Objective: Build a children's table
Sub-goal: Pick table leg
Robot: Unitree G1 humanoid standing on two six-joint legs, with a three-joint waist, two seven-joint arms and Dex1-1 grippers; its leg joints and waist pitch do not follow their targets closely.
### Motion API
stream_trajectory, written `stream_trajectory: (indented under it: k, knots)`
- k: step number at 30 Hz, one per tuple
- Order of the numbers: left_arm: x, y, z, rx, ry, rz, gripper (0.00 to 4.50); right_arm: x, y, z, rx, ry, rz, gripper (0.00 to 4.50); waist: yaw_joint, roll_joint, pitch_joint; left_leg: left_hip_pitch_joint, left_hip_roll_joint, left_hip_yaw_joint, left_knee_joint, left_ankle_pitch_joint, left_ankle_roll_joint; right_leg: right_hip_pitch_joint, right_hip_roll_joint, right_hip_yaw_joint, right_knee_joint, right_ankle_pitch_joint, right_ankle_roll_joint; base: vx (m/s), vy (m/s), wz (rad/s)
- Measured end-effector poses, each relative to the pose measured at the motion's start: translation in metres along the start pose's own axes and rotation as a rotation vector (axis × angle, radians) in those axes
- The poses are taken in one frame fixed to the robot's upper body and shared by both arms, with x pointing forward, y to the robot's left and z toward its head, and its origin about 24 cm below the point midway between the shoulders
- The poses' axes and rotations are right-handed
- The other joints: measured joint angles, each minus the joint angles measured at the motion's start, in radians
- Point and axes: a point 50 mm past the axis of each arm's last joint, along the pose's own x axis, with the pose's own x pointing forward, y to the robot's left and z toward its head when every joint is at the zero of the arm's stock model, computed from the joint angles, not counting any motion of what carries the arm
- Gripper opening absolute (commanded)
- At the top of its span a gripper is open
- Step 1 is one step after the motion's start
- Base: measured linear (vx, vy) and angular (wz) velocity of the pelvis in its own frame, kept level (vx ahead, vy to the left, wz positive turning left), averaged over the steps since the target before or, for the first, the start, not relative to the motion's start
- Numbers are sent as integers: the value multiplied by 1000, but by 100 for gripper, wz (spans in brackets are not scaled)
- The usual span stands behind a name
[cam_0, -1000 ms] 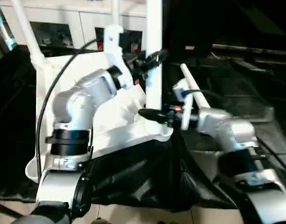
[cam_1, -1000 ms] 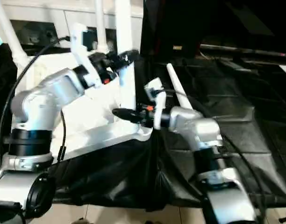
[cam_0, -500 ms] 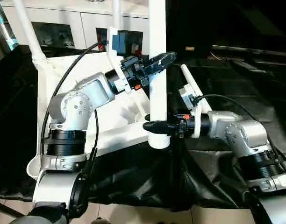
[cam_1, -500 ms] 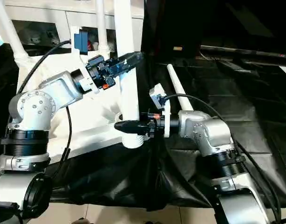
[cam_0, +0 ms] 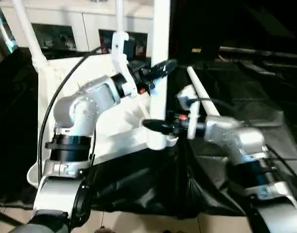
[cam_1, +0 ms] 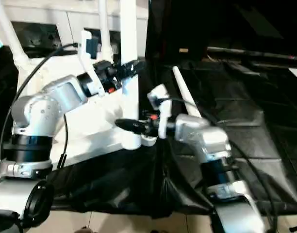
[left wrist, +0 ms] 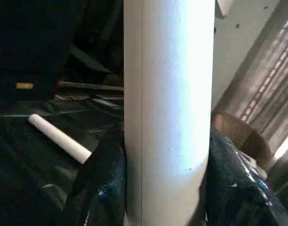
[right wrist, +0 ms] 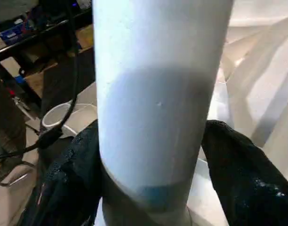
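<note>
White plastic tabletop (cam_0: 66,87), underside up; smooth round leg (cam_0: 159,73) upright beside corner socket (cam_0: 158,141), grasped by left gripper (cam_0: 160,68) and right gripper (cam_0: 156,126).

Lab or workshop: black sheeting (cam_0: 139,189), white cabinet (cam_0: 85,24), cluttered shelves (right wrist: 21,33).

Black plastic sheet (cam_0: 245,97) covers work surface, draping over near edge. White cabinet (cam_0: 85,24) with glass-fronted compartments along far edge.
</note>
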Motion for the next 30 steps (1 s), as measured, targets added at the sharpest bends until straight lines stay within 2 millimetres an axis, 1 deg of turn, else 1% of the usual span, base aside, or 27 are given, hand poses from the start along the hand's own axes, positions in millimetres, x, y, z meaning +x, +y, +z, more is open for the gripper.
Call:
stream_trajectory:
  k: [4,8,19,30]
  knots:
    - [2,-3,1,46,8,5,179,1,-2,0,5,5,-23,315,0,0,0,0,0,0,0,0,0,0,0,0,0,0,0,0,0,0]
    - [2,-4,1,56,9,3,179,0,-2,2,12,18,-23,315,-1,0,0,-1,0,0,0,0,0,0,0,0,0,0,0,0,0,0]
    - [5,-5,0,110,20,8,179,-7,-5,1,25,44,-20,315,0,0,0,-1,0,0,0,0,0,0,0,0,0,0,0,0,0,0]
    - [5,-5,0,132,27,8,179,-2,-5,-2,46,44,-30,315,0,0,0,-1,0,0,0,0,0,0,0,0,0,0,0,0,0,0]
